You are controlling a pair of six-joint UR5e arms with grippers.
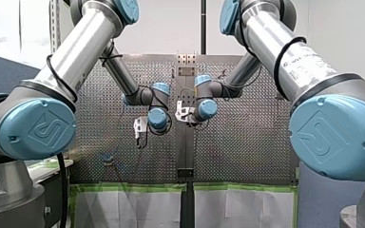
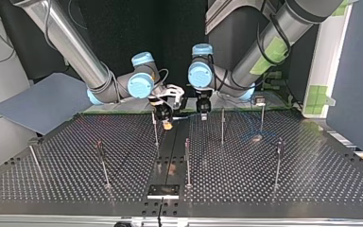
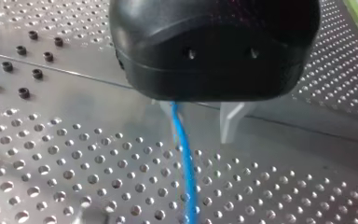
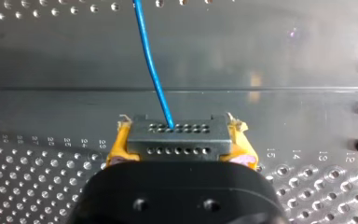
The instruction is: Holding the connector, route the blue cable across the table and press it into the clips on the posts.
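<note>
In the right wrist view my right gripper [image 4: 179, 156] is shut with its yellow pads [image 4: 116, 149] on both sides of the grey connector [image 4: 177, 133]. The blue cable [image 4: 151, 65] leaves the connector's face and runs ahead over the table. In the left wrist view my left gripper [image 3: 198, 126] stands open just above the table. The blue cable [image 3: 186, 168] passes between its metal fingers [image 3: 230, 121], close to one side. In the top view both grippers hang low at the table's far middle, my right gripper [image 2: 166, 123] beside my left gripper [image 2: 203, 114].
Several thin posts stand on the perforated table [image 2: 312, 179], among them one [image 2: 155, 130] by my right gripper, one [image 2: 222, 125] by my left and one [image 2: 187, 163] nearer the camera. Slack blue cable [image 2: 255, 136] lies at the top view's right. A plain metal strip [image 2: 170, 161] runs down the middle.
</note>
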